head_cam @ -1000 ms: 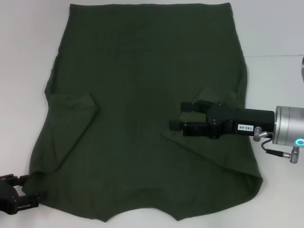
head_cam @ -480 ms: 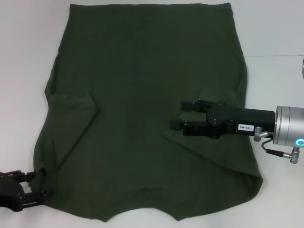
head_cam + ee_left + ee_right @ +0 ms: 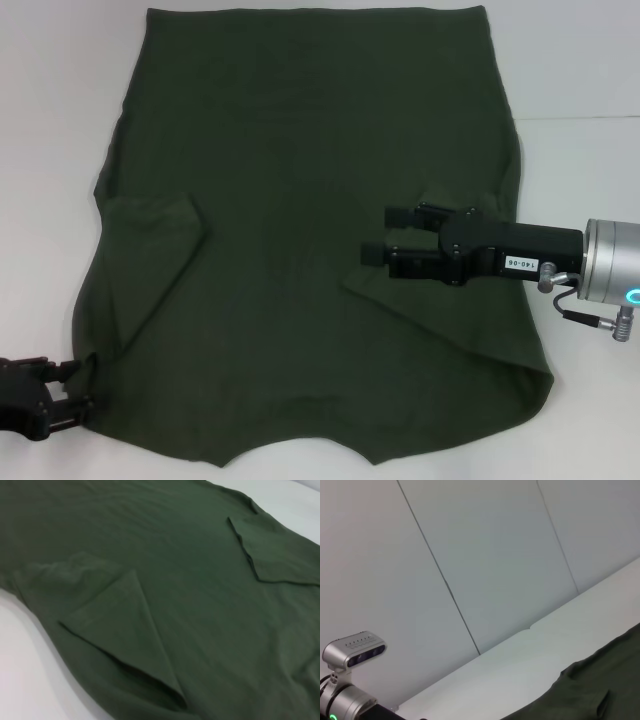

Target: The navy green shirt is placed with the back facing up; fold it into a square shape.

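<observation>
the left pincer sits mostly open at the shirt corner; a shallow pinch could slip. the right pincer hovers wide.

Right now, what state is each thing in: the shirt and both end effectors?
navy green shirt: spread flat, plain side up, both sleeves folded inward, not yet square.
left end effector: at the shirt's near left corner, fingers around the fabric edge.
right end effector: over the folded right sleeve, fingers apart, holding nothing.
table: white, under the shirt.
</observation>
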`<state>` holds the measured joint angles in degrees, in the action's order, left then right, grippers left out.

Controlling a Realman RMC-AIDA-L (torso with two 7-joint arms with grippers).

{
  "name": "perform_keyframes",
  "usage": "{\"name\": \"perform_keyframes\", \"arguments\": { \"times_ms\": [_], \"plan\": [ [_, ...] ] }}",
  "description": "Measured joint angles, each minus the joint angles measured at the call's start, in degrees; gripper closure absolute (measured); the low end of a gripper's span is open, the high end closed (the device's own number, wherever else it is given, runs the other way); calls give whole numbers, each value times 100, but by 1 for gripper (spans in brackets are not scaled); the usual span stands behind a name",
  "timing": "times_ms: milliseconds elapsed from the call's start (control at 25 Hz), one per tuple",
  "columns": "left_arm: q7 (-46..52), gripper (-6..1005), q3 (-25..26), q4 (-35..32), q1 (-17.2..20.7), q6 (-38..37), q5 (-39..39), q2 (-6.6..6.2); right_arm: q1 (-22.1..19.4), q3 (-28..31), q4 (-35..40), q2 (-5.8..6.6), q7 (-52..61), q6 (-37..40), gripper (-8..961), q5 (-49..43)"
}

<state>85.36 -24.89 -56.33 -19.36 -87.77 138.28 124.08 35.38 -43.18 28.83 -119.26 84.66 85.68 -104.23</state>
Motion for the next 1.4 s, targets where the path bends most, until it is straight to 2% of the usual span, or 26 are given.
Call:
{"name": "perform_keyframes", "arguments": {
  "times_ms": [80,280,720,920,1240,1400],
  "plan": [
    [39,315,-62,-13,-2,31,58,-2,-4,10,0,0,-1,9,29,0],
    [69,524,-76,-27,-7,92,123,5,-5,19,0,-8,-4,24,29,0],
    [77,760,-78,-37,-10,111,118,2,-25,30,0,-4,-12,88,28,51],
    [91,941,-76,-36,-23,92,84,2,-40,30,0,-1,-20,90,28,57],
    [161,939,-21,6,-69,-234,-440,-13,-79,24,0,52,296,133,28,52],
    [200,939,-40,30,-71,-295,-528,6,-185,-23,42,172,824,296,28,-1]
  ]
}}
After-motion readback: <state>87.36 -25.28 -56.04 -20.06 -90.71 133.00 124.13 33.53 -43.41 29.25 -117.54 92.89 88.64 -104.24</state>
